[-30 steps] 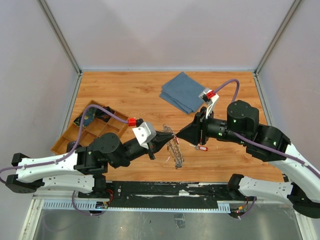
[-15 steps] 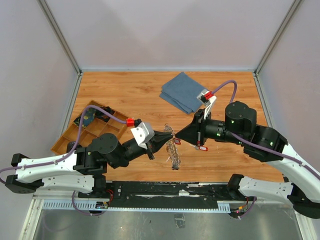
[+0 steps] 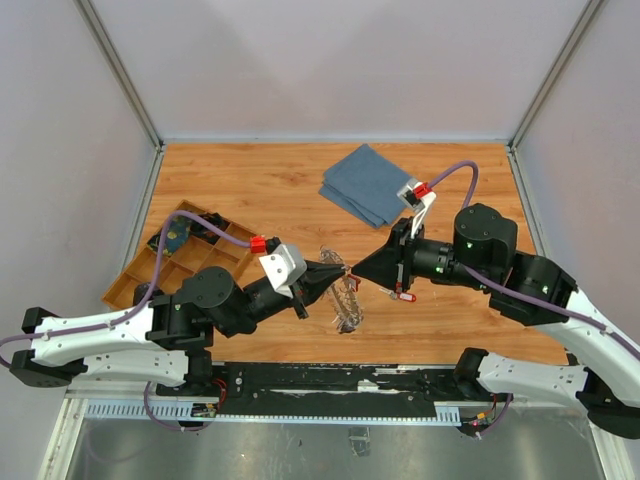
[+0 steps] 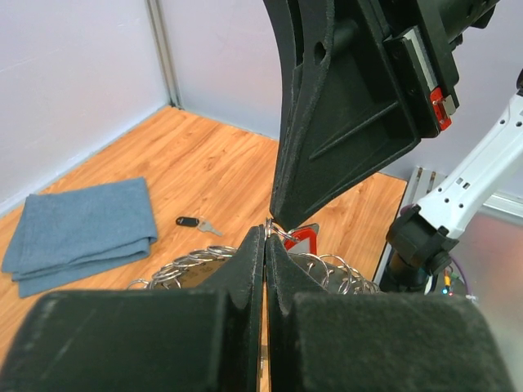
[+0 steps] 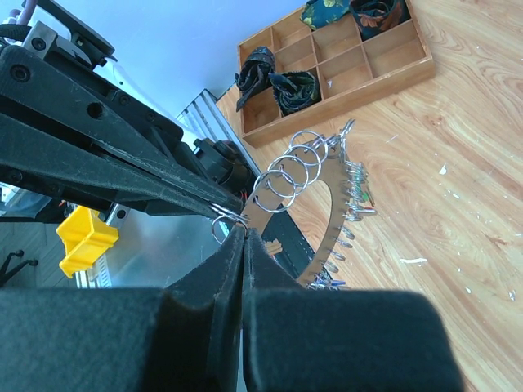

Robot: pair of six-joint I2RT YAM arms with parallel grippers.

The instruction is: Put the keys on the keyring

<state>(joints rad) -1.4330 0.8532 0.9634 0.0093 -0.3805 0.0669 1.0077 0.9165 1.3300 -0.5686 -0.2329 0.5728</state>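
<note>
From above, the left hand [image 3: 333, 272] and right hand [image 3: 357, 272] meet tip to tip at mid-frame, both shut; the keyring [image 3: 346, 300] hangs tilted just below that meeting point, its long axis running toward the lower edge, seemingly lifted off the surface [image 3: 260, 190]; a red key [image 3: 404, 295] shows under the right hand's body.

In the left wrist view the left fingers are pressed together on the keyring's top edge, its small rings fanning out to either side; a black key [image 4: 190, 220] lies well apart at mid-left.

In the right wrist view the right fingers pinch a small wire loop [image 5: 222, 222] at the keyring's upper left, so both hands are equally near; whether that loop carries a key is hidden behind the fingers.
</note>
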